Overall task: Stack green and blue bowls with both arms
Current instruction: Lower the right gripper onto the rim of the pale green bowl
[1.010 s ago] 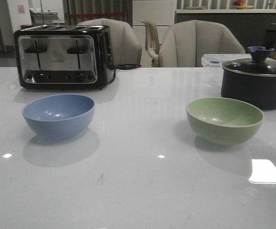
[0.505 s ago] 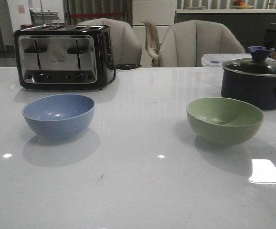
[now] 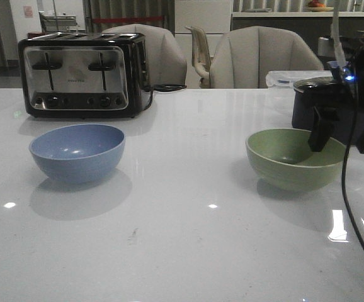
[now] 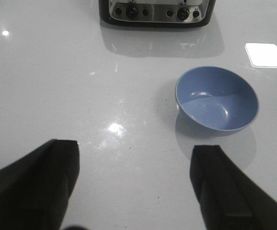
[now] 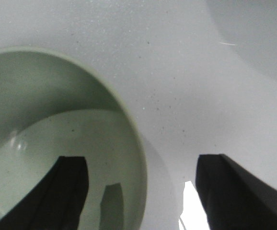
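The blue bowl (image 3: 77, 153) sits upright on the white table at the left, in front of the toaster; it also shows in the left wrist view (image 4: 217, 100). The green bowl (image 3: 295, 158) sits at the right. My right gripper (image 3: 344, 137) is open above the green bowl's right rim, one finger over the inside and one outside, not touching. In the right wrist view the green bowl (image 5: 47, 139) lies under the right gripper (image 5: 141, 184). My left gripper (image 4: 134, 179) is open and empty above bare table, short of the blue bowl. The left arm is outside the front view.
A black and chrome toaster (image 3: 81, 75) stands at the back left. A dark lidded pot (image 3: 336, 107) stands just behind the green bowl and the right arm. A black cable (image 3: 352, 195) hangs down from the right arm. Chairs stand behind the white table (image 3: 188, 189).
My right arm has come in from the right edge and now hangs over the green bowl's right rim. The bowls have not moved.
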